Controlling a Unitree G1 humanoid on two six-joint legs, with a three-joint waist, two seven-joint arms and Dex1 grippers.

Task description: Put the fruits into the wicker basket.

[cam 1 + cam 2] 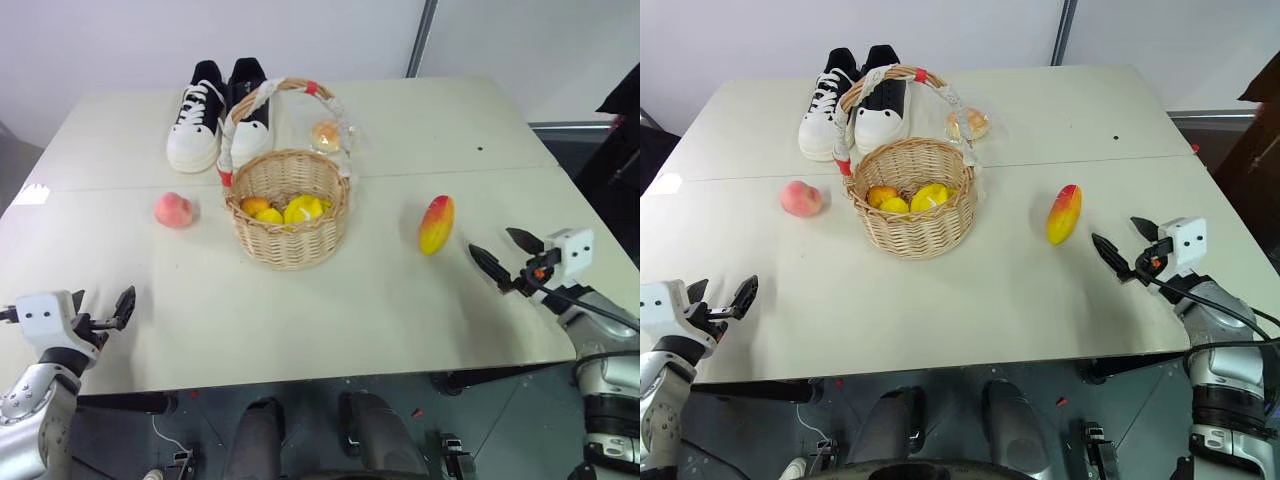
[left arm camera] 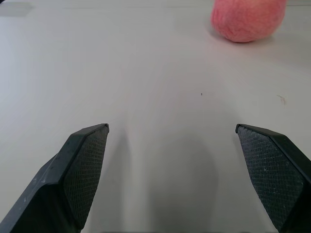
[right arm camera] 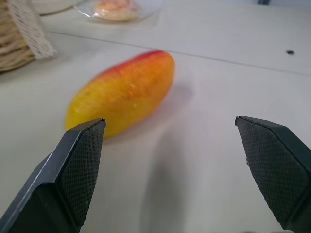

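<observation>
Pale tabletop (image 1: 300,320) fills the room ahead of the robot, a grey wall behind it, and right in the middle sits the wicker basket (image 1: 288,215), tall cloth-wrapped handle arching up and a few yellow and orange fruits (image 1: 285,209) already nestled inside. The peach (image 1: 174,210) lies out on the table off the basket's left side, clear of the weave, and the mango (image 1: 436,224) lies off its right side, well apart from the rim, its red end pointing away from the robot. One fruit to each side, so by my reading each arm has its own target with no crossing over. The right gripper (image 1: 508,255) hovers just beside the mango, jaws spread wide with nothing between them, and the wrist view shows the mango off to the left, partly behind the left finger, so that isn't yet lined up for a grasp. The left gripper (image 1: 112,310) sits near the front edge, jaws likewise wide and empty, with the peach well ahead of it, so it has more ground to cover. Behind the basket stand a pair of black-and-white sneakers (image 1: 218,115), and a wrapped pale orange item (image 1: 326,135) sits beside them, just past the handle; neither looks like part of the job. That tall handle is what I'd watch: anything lowered in has to come past the arch, not through it.
</observation>
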